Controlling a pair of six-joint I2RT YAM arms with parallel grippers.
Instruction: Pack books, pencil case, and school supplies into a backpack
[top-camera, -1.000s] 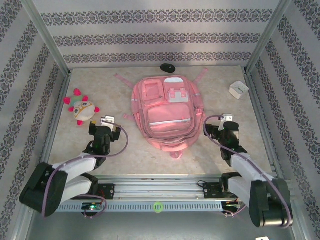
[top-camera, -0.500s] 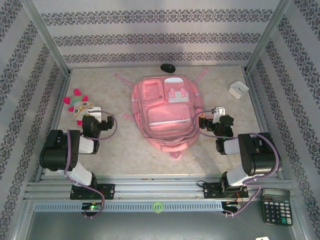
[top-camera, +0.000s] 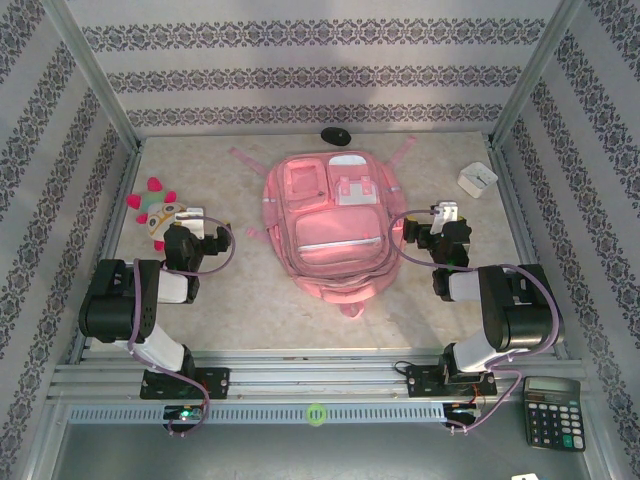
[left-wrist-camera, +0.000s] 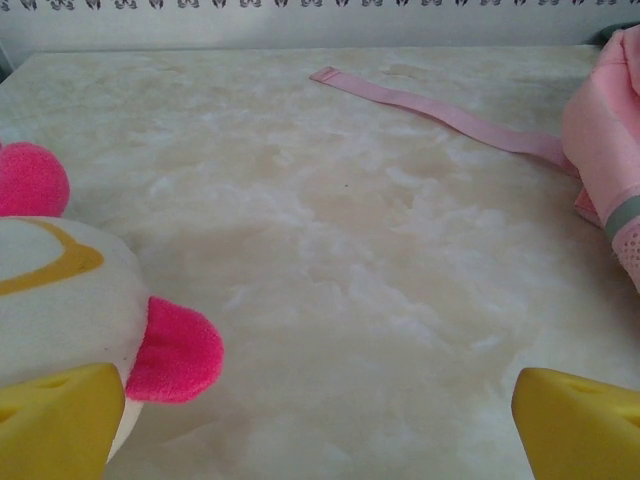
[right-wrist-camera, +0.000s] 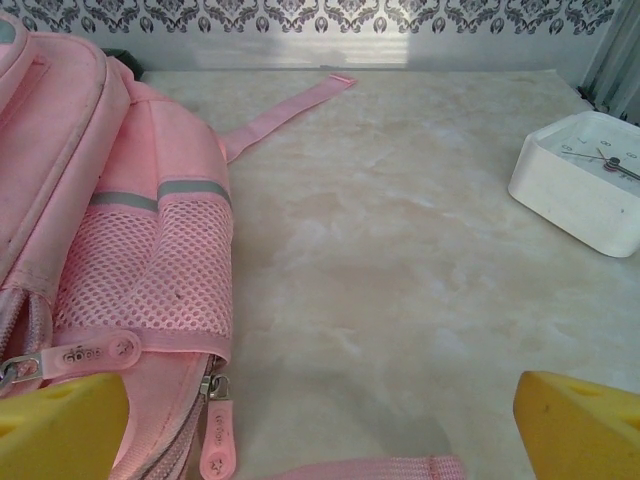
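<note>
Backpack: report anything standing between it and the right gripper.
Nothing visible does. The open right gripper sits beside the backpack, only table surface between; the white clock lies on its other side.

Backpack (top-camera: 328, 225): pink woven cloth, matt, w/ slightly shinier pale panels. Its side pocket (right-wrist-camera: 150, 275) is open mesh netting under a grey strip w/ dull sheen. Zip pulls (right-wrist-camera: 212, 458) look like soft rubbery plastic. Strap (right-wrist-camera: 290, 110): flat woven webbing. Table (top-camera: 250, 300): pale marble-look top, smooth, faint gloss. Plush toy (left-wrist-camera: 70, 300): fuzzy fleece, velvety pink bits. White box (right-wrist-camera: 580, 185): smooth hard plastic, semi-gloss. Left gripper (left-wrist-camera: 320, 420) pads (left-wrist-camera: 55, 420): yellow, matt. Frame rails (top-camera: 300, 375): bare brushed metal. Walls (top-camera: 300, 75): matt patterned covering. Calculator (top-camera: 552, 412): black plastic.
</note>
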